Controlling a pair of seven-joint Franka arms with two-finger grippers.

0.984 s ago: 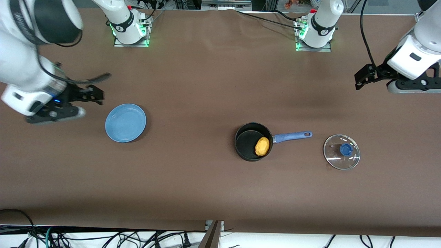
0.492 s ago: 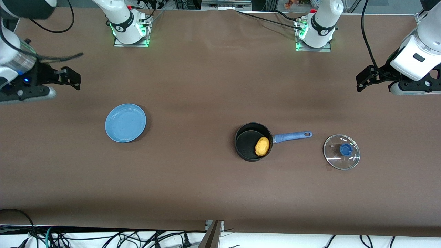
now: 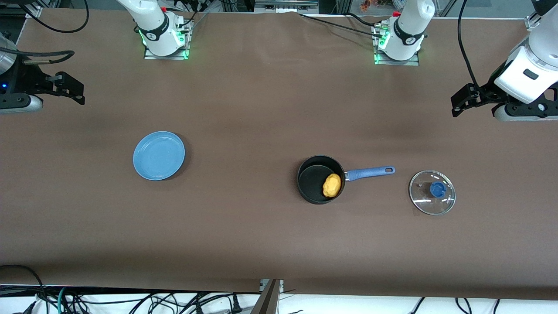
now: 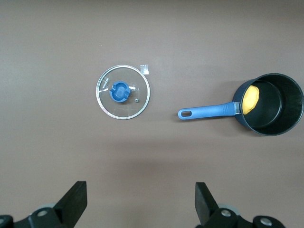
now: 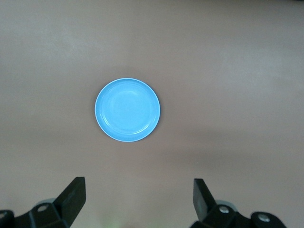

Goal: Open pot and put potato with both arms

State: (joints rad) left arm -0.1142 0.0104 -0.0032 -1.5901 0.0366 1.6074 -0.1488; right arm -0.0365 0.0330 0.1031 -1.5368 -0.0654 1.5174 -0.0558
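Observation:
The black pot [image 3: 310, 179] stands open on the brown table, its blue handle [image 3: 370, 172] pointing toward the left arm's end. The yellow-orange potato [image 3: 331, 185] lies inside it by the handle side. The glass lid [image 3: 432, 192] with its blue knob lies flat on the table beside the handle's tip. My left gripper [image 3: 455, 104] is open and empty, up in the air at its end of the table. Its wrist view shows the lid [image 4: 123, 92], the pot [image 4: 278, 109], the potato [image 4: 251, 99] and the open gripper [image 4: 141, 204]. My right gripper [image 3: 76, 90] is open and empty at the right arm's end.
A flat light-blue plate [image 3: 158, 155] lies bare toward the right arm's end, also in the right wrist view [image 5: 127, 109] above the open right gripper [image 5: 140, 202]. The two arm bases [image 3: 163, 35] stand along the table's edge farthest from the camera.
My right arm has drawn back from beside the plate toward its end of the table and toward the bases. The left gripper has barely shifted. Pot, potato and lid have not moved.

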